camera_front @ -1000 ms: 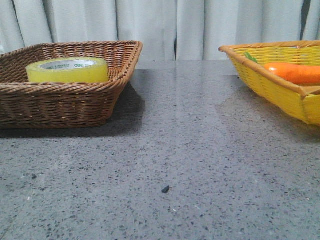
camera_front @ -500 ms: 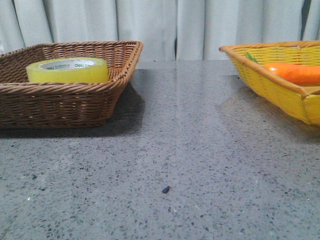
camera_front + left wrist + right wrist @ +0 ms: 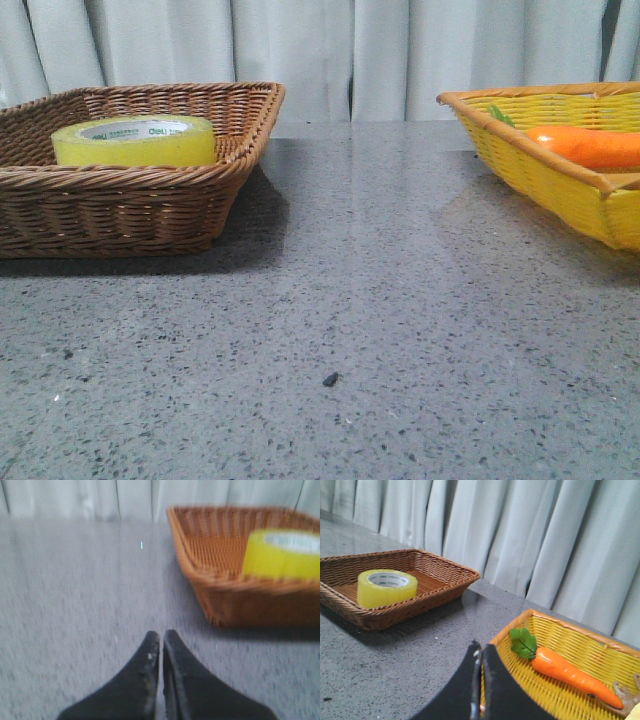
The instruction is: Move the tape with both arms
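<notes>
**Tape waits in the brown basket, nearer the left arm**

Across the front view, neither arm shows. The tape (image 3: 135, 140) lies flat, core axis upright, inside the brown wicker basket (image 3: 140, 205) on the left; a yellow basket (image 3: 560, 180) with a toy carrot (image 3: 590, 145) sits on the right, well apart.

From the left wrist, the left gripper (image 3: 161, 645) is clenched, holding nothing, low over the table. The tape (image 3: 282, 552) lies ahead of it and off to one side, behind the basket's near wall (image 3: 235, 592). That wall likely has to be cleared first.

From the right wrist, the right gripper (image 3: 480, 657) is likewise pressed together and empty, over the yellow basket's rim (image 3: 520, 625). The tape (image 3: 386, 586) is well apart from it, so the left arm is nearer.
</notes>
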`<act>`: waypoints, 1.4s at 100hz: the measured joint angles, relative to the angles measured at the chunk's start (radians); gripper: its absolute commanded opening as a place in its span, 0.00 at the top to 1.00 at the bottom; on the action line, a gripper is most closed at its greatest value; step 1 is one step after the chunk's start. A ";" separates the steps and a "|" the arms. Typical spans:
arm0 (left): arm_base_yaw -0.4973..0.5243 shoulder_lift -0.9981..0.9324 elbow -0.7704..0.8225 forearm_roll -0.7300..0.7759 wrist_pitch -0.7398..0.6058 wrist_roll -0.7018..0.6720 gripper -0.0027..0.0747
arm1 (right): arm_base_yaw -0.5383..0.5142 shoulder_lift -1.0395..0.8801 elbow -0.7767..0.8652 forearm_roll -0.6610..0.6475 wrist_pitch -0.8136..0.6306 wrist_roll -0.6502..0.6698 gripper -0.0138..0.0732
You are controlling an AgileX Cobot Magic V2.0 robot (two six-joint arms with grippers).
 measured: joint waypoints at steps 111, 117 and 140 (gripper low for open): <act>0.000 0.000 0.000 0.012 0.084 -0.006 0.99 | -0.001 0.000 0.017 0.000 -0.016 0.000 0.93; 0.000 0.000 0.000 0.012 0.084 -0.006 0.99 | -0.005 0.000 0.045 0.000 -0.042 0.000 0.93; 0.000 0.000 0.000 0.012 0.084 -0.006 0.99 | -0.167 0.000 0.224 0.041 -0.422 0.000 0.93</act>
